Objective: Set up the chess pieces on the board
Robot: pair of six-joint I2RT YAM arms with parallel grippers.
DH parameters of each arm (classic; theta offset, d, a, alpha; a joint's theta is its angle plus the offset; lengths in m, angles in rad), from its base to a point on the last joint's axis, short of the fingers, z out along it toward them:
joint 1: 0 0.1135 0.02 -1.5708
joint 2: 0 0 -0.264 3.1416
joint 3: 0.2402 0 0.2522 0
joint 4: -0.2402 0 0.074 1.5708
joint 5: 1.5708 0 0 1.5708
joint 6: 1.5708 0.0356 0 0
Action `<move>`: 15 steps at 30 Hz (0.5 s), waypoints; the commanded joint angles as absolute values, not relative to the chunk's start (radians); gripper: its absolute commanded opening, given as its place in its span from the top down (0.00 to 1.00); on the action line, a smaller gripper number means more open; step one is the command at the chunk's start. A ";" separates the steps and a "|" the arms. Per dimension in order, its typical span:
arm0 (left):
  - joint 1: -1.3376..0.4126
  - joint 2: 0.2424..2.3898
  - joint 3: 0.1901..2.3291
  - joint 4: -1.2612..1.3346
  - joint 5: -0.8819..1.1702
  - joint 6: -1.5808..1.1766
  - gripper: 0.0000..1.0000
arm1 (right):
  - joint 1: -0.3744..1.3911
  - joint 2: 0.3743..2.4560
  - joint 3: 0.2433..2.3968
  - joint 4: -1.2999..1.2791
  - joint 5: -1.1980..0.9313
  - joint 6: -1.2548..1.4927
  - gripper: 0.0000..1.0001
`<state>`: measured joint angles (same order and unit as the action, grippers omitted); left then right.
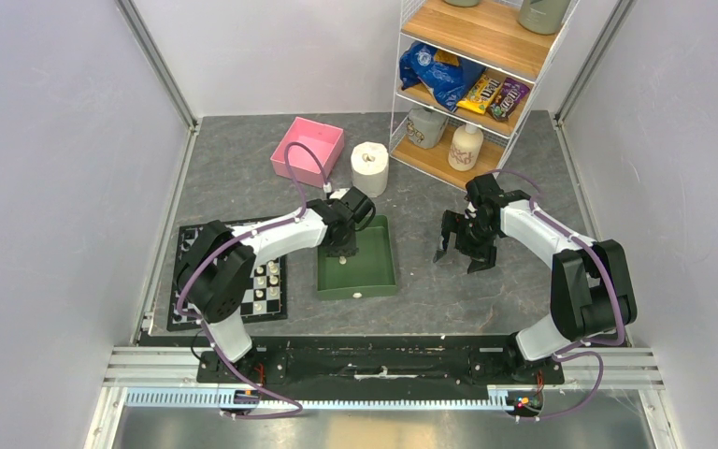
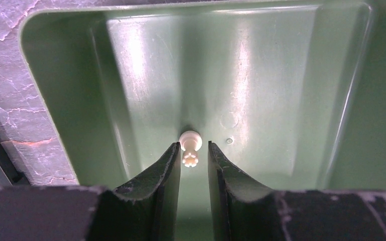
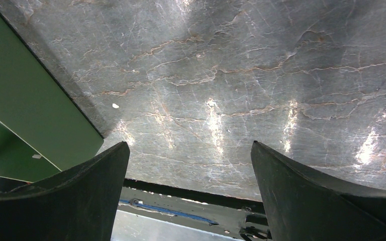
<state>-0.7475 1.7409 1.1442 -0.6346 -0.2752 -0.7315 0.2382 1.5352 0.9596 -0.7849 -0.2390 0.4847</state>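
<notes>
Top external view: the board (image 1: 185, 236) lies at 9 o'clock on the grey worktop (image 1: 486, 290), partly under the left arm, with cream chess pieces (image 1: 266, 282) standing in rows on the squares of its 3 o'clock side. Just beside it, at its 3 o'clock, lies a green tray (image 1: 381, 271), and the left hand (image 1: 341, 251) reaches down into the tray's 9 o'clock half. The right hand (image 1: 458, 254) hangs over bare worktop at the tray's 3 o'clock, fingers spread. A pink box (image 1: 308, 150) and a white paper roll (image 1: 369, 168) stand at the tray's 12 o'clock, and a shelf rack (image 1: 472, 89) at its 1 o'clock. Left wrist view: a single cream chess piece (image 2: 190, 147) rests on the tray floor between the two dark fingers (image 2: 163, 173) of the left hand. The jaws stand narrow, one on each side of the piece, and a thin strip of green shows beside it toward 3 o'clock, so the piece is bracketed but not clamped. Right wrist view: the right hand is released, its fingers (image 3: 80, 196) wide apart with nothing between them, above the veined worktop, and an edge of the tray shows at 9 o'clock
</notes>
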 commanded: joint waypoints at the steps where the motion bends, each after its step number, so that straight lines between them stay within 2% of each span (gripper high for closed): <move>1: -0.739 1.737 1.134 -0.604 -0.264 -0.718 0.69 | 0.235 1.537 0.972 -0.791 -0.244 0.469 0.01; 11: -0.733 1.736 1.126 -0.602 -0.258 -0.714 0.72 | 0.234 1.541 0.974 -0.792 -0.247 0.470 0.01; 15: -0.733 1.733 1.117 -0.603 -0.258 -0.716 0.81 | 0.234 1.543 0.977 -0.791 -0.248 0.469 0.01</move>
<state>-0.7361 1.7409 1.1244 -0.6247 -0.2588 -0.7315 0.2382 1.5372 0.9596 -0.7868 -0.2390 0.4847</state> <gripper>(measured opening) 0.233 0.993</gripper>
